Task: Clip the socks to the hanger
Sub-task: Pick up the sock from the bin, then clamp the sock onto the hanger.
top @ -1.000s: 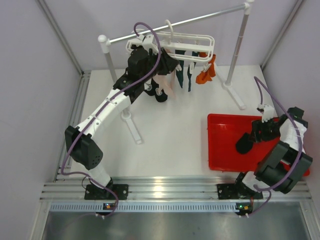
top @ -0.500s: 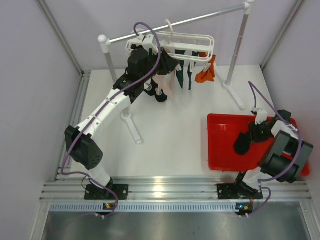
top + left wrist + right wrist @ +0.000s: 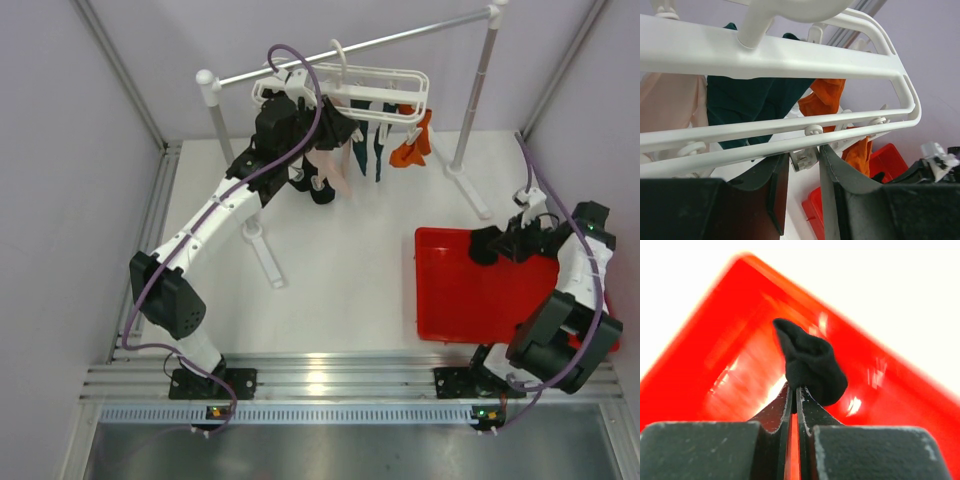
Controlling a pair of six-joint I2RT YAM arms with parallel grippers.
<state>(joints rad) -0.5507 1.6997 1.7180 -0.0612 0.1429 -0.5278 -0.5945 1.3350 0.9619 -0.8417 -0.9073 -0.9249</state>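
Note:
The white hanger (image 3: 345, 85) hangs from the rail with pale pink (image 3: 338, 165), dark teal (image 3: 380, 150), orange (image 3: 412, 145) and black (image 3: 322, 190) socks clipped under it. My left gripper (image 3: 335, 128) is up at the hanger's near rail (image 3: 790, 137). Its jaws press on a small white clip (image 3: 804, 160) from both sides. In the left wrist view teal (image 3: 750, 100) and orange (image 3: 827, 100) socks hang behind the rails. My right gripper (image 3: 795, 390) is shut on a bunched black sock (image 3: 810, 365), held above the red tray (image 3: 450, 300) near its back edge.
A long grey metal rail (image 3: 350, 48) spans two white-capped posts (image 3: 212, 110) (image 3: 475, 90), whose floor feet (image 3: 265, 255) (image 3: 470, 190) reach onto the white table. Walls close in on both sides. The red tray's rim (image 3: 695, 345) shows under the right gripper.
The right gripper closed on the black sock and carried it up and toward the tray's back edge. The left arm has not moved.

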